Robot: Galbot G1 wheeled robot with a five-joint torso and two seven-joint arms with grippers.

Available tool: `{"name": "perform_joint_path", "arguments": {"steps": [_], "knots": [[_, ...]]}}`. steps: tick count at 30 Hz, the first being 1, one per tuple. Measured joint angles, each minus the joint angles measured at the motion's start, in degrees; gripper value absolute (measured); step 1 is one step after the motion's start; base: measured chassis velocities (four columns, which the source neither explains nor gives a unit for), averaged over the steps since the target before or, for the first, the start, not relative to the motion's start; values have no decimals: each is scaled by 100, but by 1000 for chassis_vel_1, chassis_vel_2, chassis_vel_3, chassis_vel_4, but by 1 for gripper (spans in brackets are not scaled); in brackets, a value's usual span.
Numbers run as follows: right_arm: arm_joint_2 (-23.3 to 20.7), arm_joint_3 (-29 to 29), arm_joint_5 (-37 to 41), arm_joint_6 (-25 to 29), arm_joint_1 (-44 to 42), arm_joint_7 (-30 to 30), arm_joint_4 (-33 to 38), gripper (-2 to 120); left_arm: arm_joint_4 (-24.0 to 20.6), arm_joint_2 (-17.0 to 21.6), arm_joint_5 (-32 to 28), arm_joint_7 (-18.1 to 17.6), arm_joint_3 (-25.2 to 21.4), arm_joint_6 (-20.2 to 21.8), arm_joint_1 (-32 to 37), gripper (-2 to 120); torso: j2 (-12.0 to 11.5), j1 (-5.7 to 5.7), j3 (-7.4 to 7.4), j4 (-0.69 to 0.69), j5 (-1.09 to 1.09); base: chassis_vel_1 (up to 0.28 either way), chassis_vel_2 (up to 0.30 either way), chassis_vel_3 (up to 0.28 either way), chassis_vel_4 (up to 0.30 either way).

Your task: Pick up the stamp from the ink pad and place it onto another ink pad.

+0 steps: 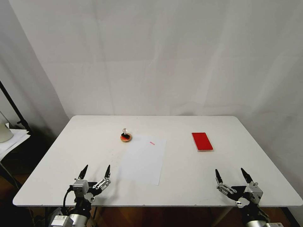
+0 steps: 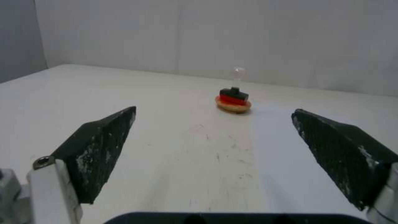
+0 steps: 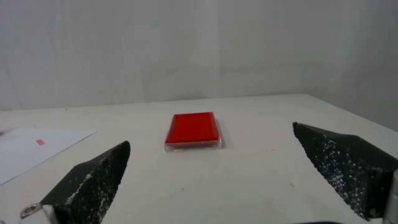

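Head view. White counter (image 1: 79,151) before a pale wall. Round ink pad (image 1: 126,138), tan rim with orange-red centre, left of centre toward the far side; it carries the stamp (image 1: 125,134), black block base down, clear knob handle upright. Just beside the pad on its right, a white paper sheet (image 1: 143,159) lying flat, with a small red mark near its far edge. Rectangular red ink pad (image 1: 202,141), thin pale edge, well apart on the right half of the counter, nothing resting on it. Left hand (image 1: 95,170) at the near left edge, fingers spread wide, holding nothing. Right hand (image 1: 231,175) at the near right edge, fingers likewise spread wide and empty.

Left wrist view. Two dark fingers (image 2: 97,149) of the left hand set wide apart; between them, farther off, the round ink pad (image 2: 233,106) with the stamp (image 2: 234,93) standing on it.

Right wrist view. Two dark fingers (image 3: 89,180) of the right hand set wide apart; beyond them the red ink pad (image 3: 192,130) flat on the counter, surface bare. A corner of the paper sheet (image 3: 29,152) lies off to one side.
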Motion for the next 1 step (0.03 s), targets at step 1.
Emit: {"name": "perform_joint_path", "arguments": {"steps": [1], "knots": [[0, 0, 0, 0, 0, 0, 0, 100, 0, 0, 0, 0, 0, 0, 0, 100, 0, 0, 0, 0, 0, 0, 0, 0, 0]]}}
